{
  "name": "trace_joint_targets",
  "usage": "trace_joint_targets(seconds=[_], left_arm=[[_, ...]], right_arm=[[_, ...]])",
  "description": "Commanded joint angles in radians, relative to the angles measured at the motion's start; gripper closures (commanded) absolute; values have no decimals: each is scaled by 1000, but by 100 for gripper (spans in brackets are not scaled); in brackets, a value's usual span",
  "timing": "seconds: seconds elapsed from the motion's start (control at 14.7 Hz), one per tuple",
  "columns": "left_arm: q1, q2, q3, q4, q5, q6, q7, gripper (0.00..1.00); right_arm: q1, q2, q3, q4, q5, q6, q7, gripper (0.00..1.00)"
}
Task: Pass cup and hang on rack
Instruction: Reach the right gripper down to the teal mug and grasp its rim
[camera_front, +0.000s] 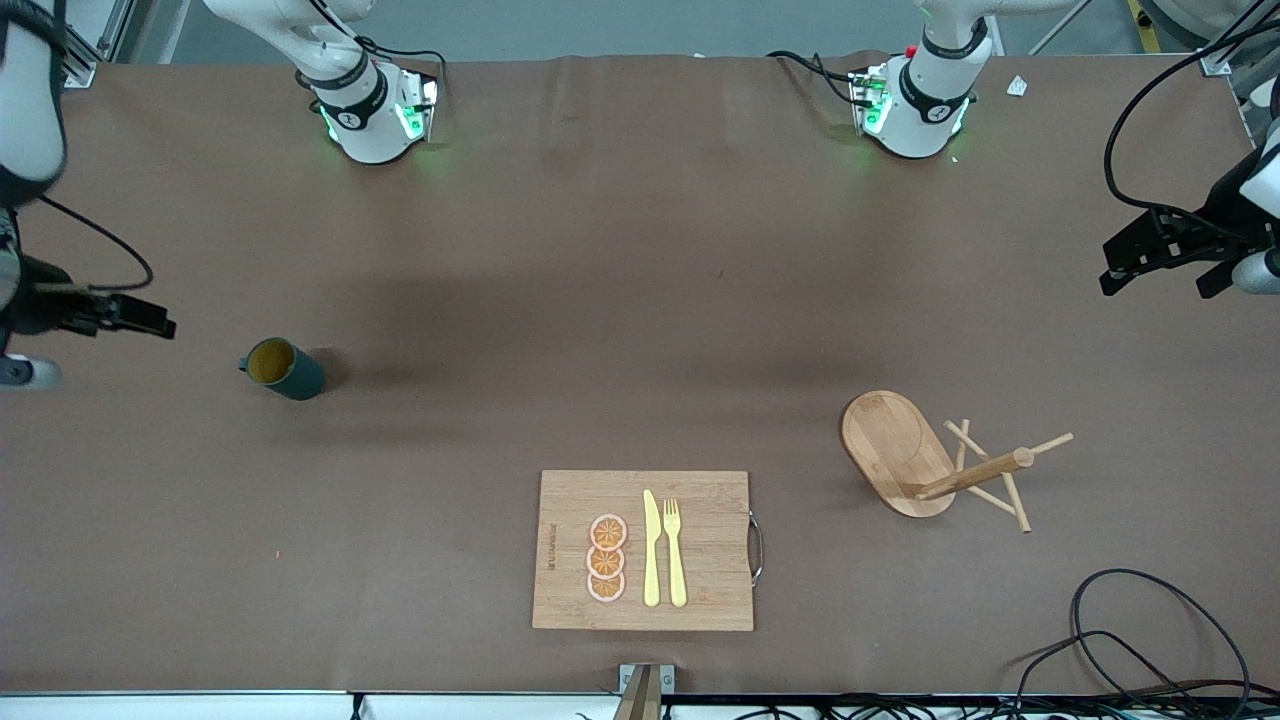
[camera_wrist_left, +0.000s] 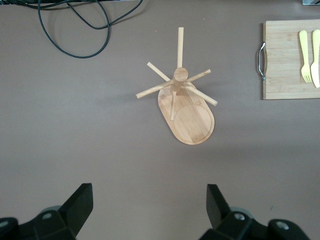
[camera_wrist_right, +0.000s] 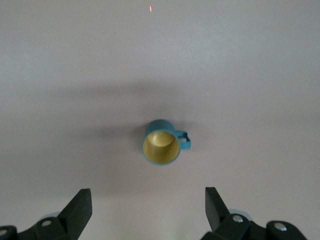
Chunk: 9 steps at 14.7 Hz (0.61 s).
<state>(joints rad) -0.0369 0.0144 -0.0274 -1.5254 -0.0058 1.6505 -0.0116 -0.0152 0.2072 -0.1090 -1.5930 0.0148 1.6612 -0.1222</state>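
The dark teal cup (camera_front: 283, 368) stands upright on the brown table toward the right arm's end, handle pointing to that end. It also shows in the right wrist view (camera_wrist_right: 161, 142), yellowish inside. My right gripper (camera_front: 130, 315) hangs open and empty in the air beside the cup, off toward the table's end; its open jaws (camera_wrist_right: 148, 202) are apart from the cup. The wooden rack (camera_front: 930, 462) stands upright toward the left arm's end, and shows in the left wrist view (camera_wrist_left: 186, 110). My left gripper (camera_front: 1160, 268) (camera_wrist_left: 149, 200) hangs open and empty, apart from the rack.
A rectangular wooden cutting board (camera_front: 560, 600) lies near the front edge, midway between cup and rack, with orange slices (camera_front: 606, 558), a yellow knife (camera_front: 651, 550) and fork (camera_front: 675, 550). Black cables (camera_front: 1130, 640) lie near the front corner at the left arm's end.
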Motion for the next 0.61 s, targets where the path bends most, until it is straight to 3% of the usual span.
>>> trace_joint_targets(seconds=[0.0, 0.34, 0.54], left_arm=[[0, 9, -2, 21, 3, -6, -7, 0], [0, 9, -2, 21, 3, -8, -8, 0], [-1, 9, -2, 21, 3, -8, -8, 0]], right_arm=[[-43, 18, 11, -103, 11, 133, -103, 0], [-72, 18, 11, -376, 82, 427, -350, 0], [-81, 52, 11, -462, 86, 558, -513, 0]])
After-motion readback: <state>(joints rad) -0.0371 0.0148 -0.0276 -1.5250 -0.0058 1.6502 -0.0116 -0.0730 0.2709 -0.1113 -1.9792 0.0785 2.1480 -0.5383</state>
